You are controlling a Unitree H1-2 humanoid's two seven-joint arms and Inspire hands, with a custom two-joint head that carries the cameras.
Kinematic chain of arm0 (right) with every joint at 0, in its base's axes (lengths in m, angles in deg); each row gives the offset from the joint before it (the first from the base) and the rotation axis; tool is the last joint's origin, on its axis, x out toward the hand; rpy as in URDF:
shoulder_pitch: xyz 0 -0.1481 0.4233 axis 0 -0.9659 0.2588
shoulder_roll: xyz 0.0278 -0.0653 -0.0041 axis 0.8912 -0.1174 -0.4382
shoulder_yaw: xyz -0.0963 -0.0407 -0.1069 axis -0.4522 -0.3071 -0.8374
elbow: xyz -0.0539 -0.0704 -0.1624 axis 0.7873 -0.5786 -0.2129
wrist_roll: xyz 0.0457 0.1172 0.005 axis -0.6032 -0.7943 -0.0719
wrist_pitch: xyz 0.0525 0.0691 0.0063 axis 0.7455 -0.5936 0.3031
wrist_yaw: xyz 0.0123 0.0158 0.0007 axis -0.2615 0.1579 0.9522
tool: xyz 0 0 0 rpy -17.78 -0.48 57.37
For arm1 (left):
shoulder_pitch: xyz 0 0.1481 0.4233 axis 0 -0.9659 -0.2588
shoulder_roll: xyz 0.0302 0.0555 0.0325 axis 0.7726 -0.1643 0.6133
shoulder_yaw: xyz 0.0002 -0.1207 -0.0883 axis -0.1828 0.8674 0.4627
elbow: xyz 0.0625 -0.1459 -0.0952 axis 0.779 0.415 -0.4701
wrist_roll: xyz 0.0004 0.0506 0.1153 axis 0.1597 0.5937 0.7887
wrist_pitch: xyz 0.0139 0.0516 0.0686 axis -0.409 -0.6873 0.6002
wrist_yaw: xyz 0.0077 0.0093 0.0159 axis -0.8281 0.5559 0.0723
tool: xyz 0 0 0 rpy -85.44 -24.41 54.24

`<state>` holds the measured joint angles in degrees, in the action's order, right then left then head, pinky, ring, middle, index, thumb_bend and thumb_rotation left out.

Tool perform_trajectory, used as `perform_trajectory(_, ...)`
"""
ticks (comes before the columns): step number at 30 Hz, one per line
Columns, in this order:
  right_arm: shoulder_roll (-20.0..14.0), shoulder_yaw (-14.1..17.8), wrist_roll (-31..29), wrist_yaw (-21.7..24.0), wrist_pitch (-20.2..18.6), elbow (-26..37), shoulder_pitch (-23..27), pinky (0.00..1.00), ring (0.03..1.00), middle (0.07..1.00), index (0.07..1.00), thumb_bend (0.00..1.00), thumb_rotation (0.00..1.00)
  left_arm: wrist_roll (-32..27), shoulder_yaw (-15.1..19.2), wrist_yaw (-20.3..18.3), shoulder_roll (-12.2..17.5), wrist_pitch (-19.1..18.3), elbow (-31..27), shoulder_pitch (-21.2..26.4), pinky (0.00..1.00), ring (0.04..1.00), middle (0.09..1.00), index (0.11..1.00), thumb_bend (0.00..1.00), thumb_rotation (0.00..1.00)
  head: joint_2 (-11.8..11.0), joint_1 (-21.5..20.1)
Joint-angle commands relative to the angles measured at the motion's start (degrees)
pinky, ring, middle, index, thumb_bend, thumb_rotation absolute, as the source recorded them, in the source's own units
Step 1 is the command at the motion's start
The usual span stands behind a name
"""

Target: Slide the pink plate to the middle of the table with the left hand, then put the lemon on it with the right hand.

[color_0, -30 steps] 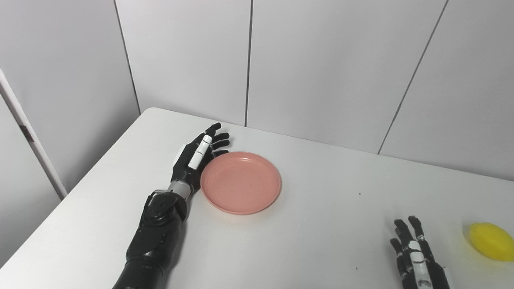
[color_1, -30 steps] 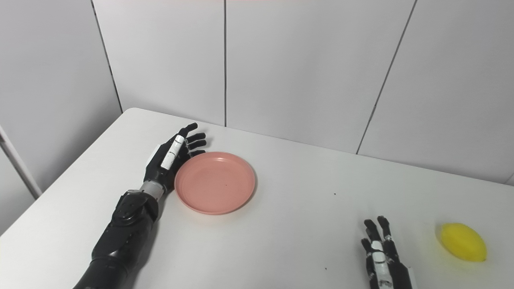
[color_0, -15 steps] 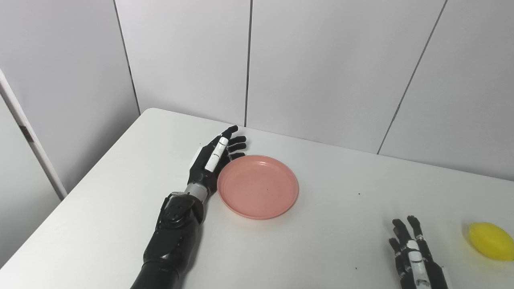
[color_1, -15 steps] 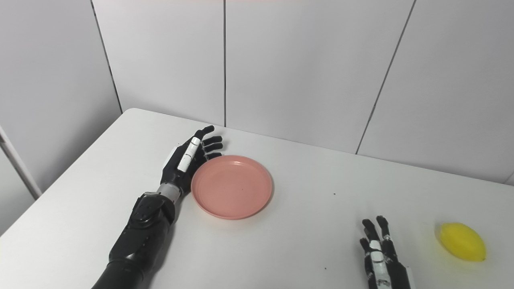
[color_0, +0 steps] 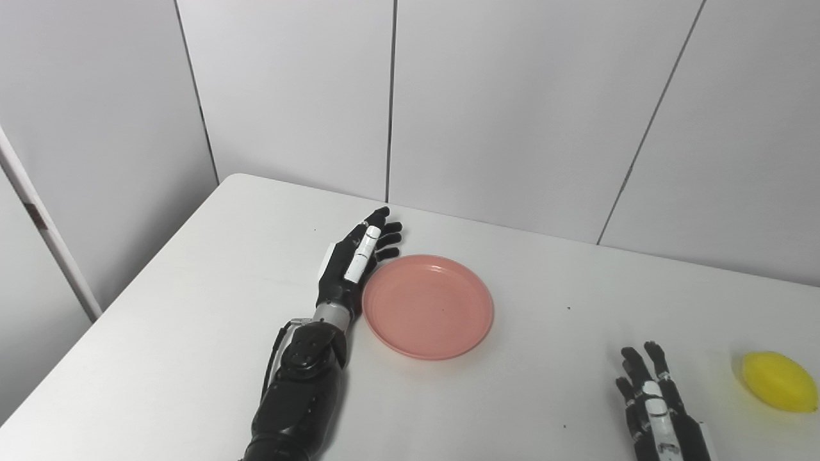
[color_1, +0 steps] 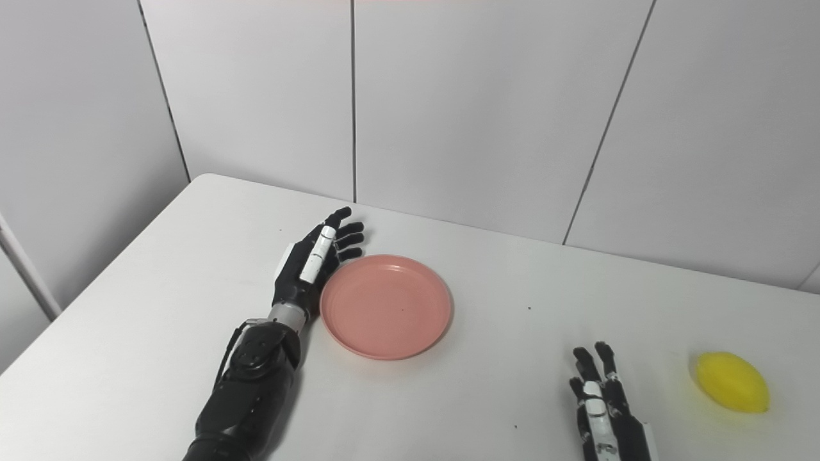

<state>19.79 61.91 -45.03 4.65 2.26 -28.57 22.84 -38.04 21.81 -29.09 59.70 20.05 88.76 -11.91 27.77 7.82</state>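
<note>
The pink plate (color_0: pixel 428 306) lies flat and empty on the white table (color_0: pixel 192 320), left of the table's middle. My left hand (color_0: pixel 355 264) stands on edge against the plate's left rim, open, fingers stretched toward the back wall. The yellow lemon (color_0: pixel 778 381) rests near the right edge of the table. Left of the lemon and apart from it, my right hand (color_0: pixel 653 403) lies at the front, open, fingers spread and pointing away from me.
Grey wall panels stand close behind the table's far edge. The table's left edge runs diagonally down to the front left. White tabletop (color_1: pixel 512 358) lies between the plate and the right hand.
My left hand has pushed the pink plate to the right and slightly toward me, staying pressed on its left rim. The right hand and the lemon have stayed put.
</note>
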Motion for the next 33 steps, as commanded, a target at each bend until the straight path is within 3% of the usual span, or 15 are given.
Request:
perform_trajectory(1, 1.06, -0.42, -1.09, 0.15, 0.97, -2.01, -1.35, 1.0, 0.985, 0.916, 0.972, 0.68, 0.67, 0.45, -0.29, 1.25, -0.85, -6.18, 1.95, -3.01, 0.73, 0.777, 0.757, 0.809, 0.76, 0.76, 0.07, -0.06)
perform_trajectory(14, 0.87, -0.47, -1.16, 0.27, 0.92, -1.94, -1.4, 1.0, 0.991, 0.922, 0.97, 0.68, 0.66, 4.49, -1.66, 4.11, -2.93, -6.87, -2.61, -5.19, 0.7, 0.769, 0.776, 0.813, 0.77, 0.76, 0.15, 0.01)
perform_trajectory(33, 0.96, -0.73, -0.84, 0.52, 1.86, -2.4, -1.21, 1.0, 0.985, 0.918, 0.962, 0.68, 0.65, 5.83, -3.66, 4.19, -4.87, -10.46, -5.83, -6.09, 0.69, 0.762, 0.768, 0.81, 0.74, 0.74, 0.32, -0.28)
